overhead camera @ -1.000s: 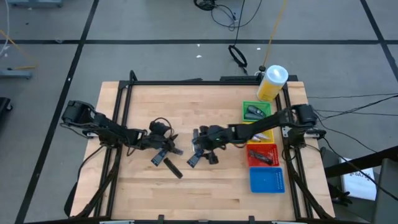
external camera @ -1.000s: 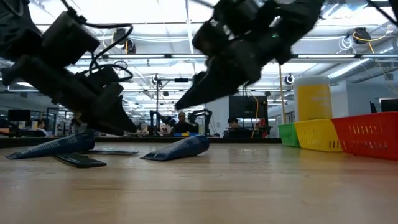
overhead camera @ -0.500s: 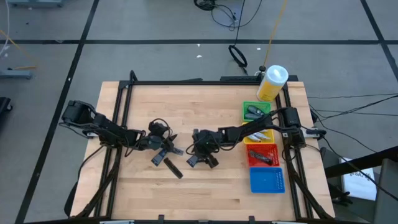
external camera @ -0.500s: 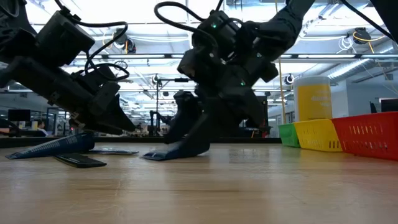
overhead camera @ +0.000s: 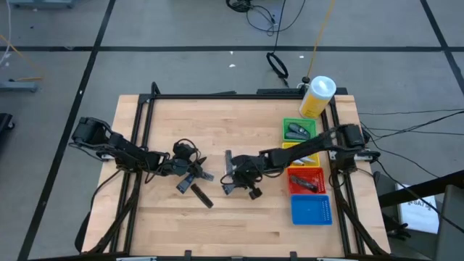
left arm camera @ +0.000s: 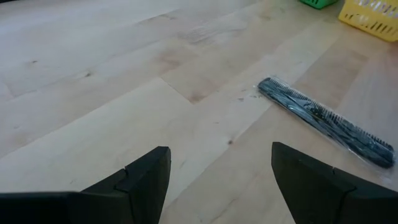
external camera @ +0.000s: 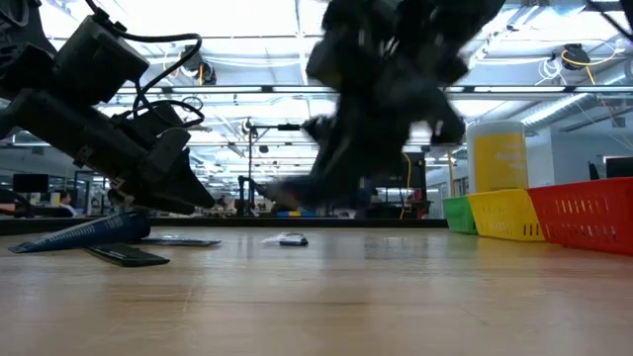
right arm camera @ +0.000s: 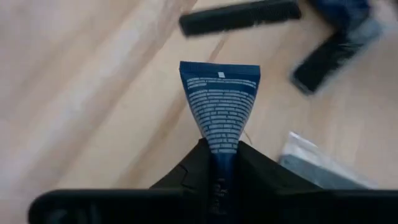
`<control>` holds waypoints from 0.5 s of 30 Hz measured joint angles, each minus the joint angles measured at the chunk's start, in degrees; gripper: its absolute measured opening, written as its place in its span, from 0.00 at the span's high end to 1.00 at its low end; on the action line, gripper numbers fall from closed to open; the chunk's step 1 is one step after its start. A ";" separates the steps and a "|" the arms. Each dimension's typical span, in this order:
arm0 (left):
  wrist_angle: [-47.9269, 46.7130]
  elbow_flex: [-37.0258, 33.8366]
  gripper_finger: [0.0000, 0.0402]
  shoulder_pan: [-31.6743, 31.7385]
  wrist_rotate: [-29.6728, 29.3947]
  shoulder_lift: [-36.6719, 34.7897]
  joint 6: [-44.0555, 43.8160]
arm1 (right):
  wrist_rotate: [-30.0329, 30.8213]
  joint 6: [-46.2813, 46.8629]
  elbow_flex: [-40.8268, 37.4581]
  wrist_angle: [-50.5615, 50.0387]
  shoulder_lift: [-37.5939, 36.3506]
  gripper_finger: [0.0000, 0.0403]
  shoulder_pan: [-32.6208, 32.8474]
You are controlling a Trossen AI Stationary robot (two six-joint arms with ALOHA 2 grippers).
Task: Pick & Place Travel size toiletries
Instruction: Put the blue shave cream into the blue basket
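Note:
My right gripper is at the table's middle, shut on a dark blue tube with white print. In the low view this gripper is blurred and stands above the tabletop. My left gripper hovers open left of it, fingers wide apart, with nothing between them. A black comb in clear wrap lies flat on the wood ahead of it. A second blue tube and a flat dark piece lie on the table under the left arm. A black oblong piece lies nearer the front edge. My right gripper pinches the blue tube between its two fingers at the tube's narrow end. The tube runs straight out ahead of the fingers, along them. Its wide, flat crimped end is free, over the wood.
Green, yellow, red and blue trays stand in a row along the right edge. A big yellow bottle stands behind them. A small pale item lies on the wood below the right gripper.
My right gripper has come down toward the near edge onto the blue tube that lay at the table's middle. It has shut on the tube and raised it off the wood. The left arm has kept still.

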 joint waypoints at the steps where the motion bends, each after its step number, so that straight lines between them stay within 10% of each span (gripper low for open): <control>1: -0.02 0.00 0.32 -0.13 0.02 0.00 -0.34 | 0.78 2.62 0.00 -2.59 -2.14 0.88 0.67; 15: -0.43 0.00 0.32 -7.90 -5.84 0.00 -3.16 | 1.10 73.85 -0.38 -50.35 -27.61 0.88 24.64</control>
